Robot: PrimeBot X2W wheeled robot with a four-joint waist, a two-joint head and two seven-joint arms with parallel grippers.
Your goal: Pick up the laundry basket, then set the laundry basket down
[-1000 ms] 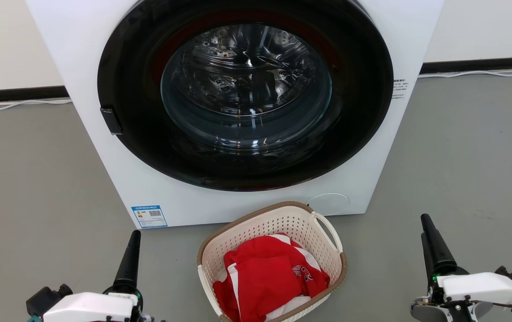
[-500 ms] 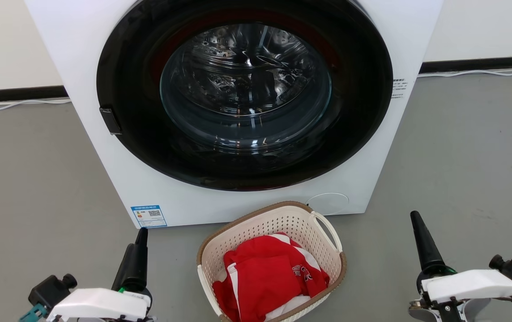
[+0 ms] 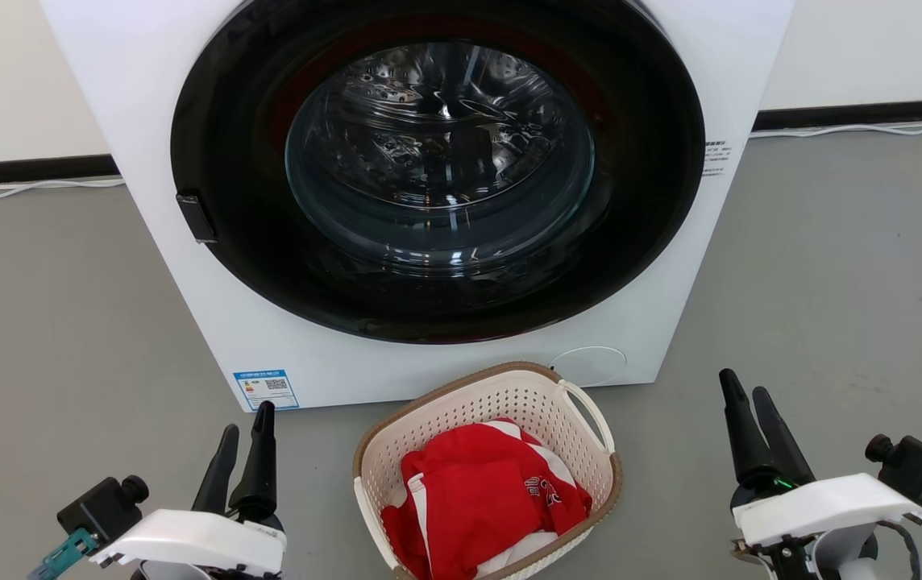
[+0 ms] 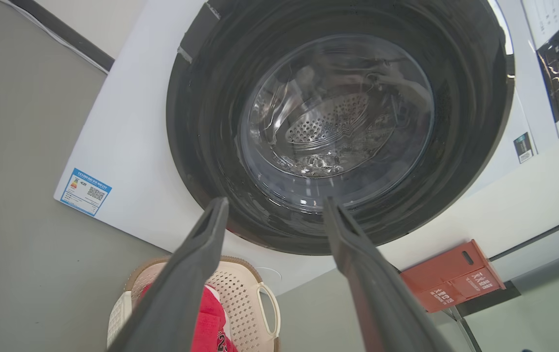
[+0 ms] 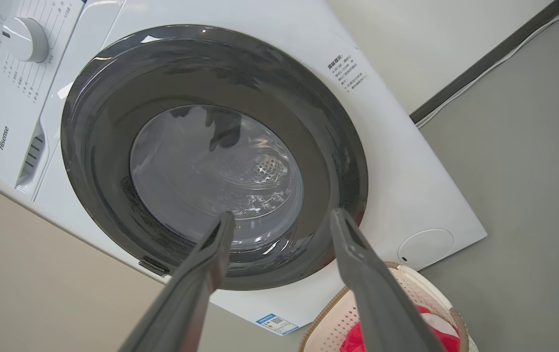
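A cream-white laundry basket (image 3: 501,403), its walls dotted with small round holes and its rim a brown woven-look band, holds a bright red garment (image 3: 477,499) with white stripes, on a plain grey floor (image 3: 66,322). The washer (image 3: 155,121) is white, with a glossy black door ring around clear glass, a silvery perforated drum, and a small blue-and-white label (image 3: 266,389). The left claw (image 3: 247,416) and right claw (image 3: 742,382) have matt black fingers on white housings with teal fittings, and a box (image 4: 450,276) is orange-red with white lettering.
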